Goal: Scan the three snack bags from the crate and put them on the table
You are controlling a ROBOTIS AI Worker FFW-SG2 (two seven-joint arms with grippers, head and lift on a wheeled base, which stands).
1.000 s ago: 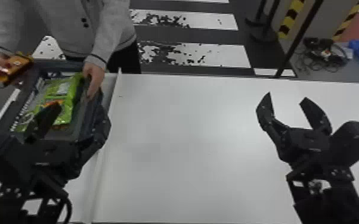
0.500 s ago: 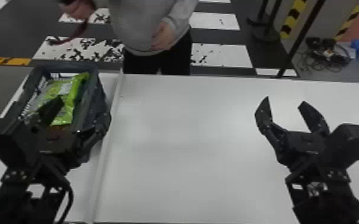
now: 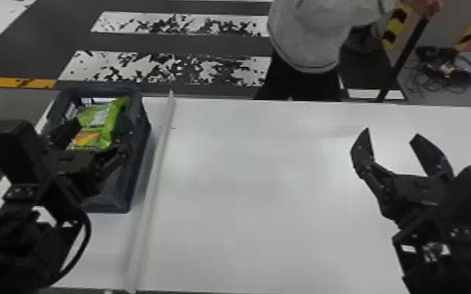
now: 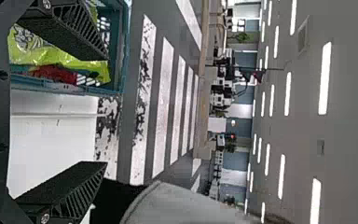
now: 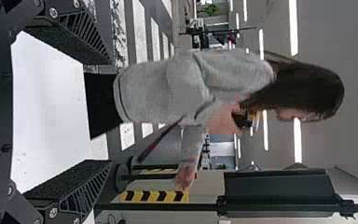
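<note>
The left gripper (image 3: 103, 131) is wide open and empty over the crate (image 3: 117, 203) holding the snack bags (image 3: 98, 117); the right gripper (image 3: 392, 133), also open and empty, is above the table (image 3: 266, 195). Off-centre lowering could strike the crate wall; closely packed bags could cause a double pick.

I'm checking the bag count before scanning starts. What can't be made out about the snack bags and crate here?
- How many snack bags there are: head view, partly behind the left gripper.
- The near inside of the crate: head view, behind that gripper.
- One end of the crate: left wrist view, cut off by the top edge.
- The print on the bags: head view, too small.
</note>
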